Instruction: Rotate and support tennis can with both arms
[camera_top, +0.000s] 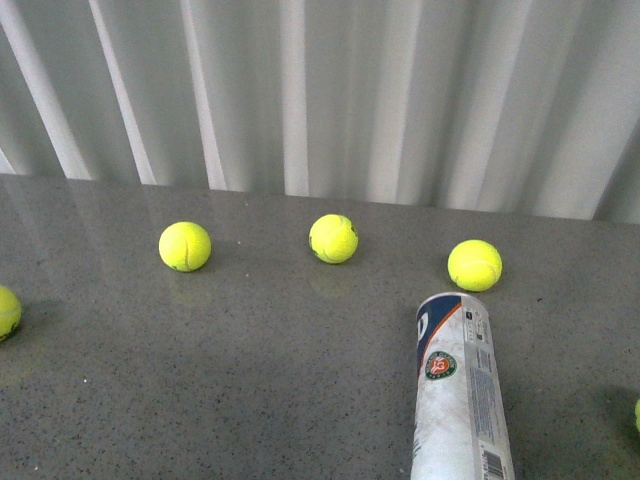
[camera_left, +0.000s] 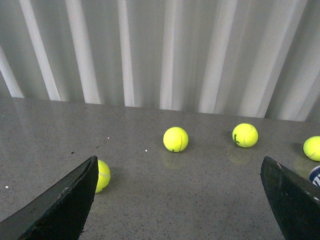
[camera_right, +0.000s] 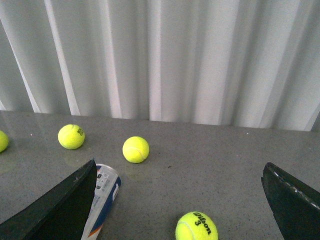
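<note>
Tennis can (camera_top: 455, 395): lying flat by near edge, rightward. Left gripper (camera_left: 179, 160), right gripper (camera_right: 179, 163): both gaping, holding nothing. Advised: closing on opposite ends evenly.

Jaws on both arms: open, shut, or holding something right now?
Left gripper: jaws open, holding nothing.
Right gripper: jaws open, holding nothing.

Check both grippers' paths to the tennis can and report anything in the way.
Nothing visible does. The tennis can lies on its side, its end right beside one finger of the open right gripper. Only bare table shows between it and the open left gripper; the tennis balls lie farther back or to the sides.
</note>
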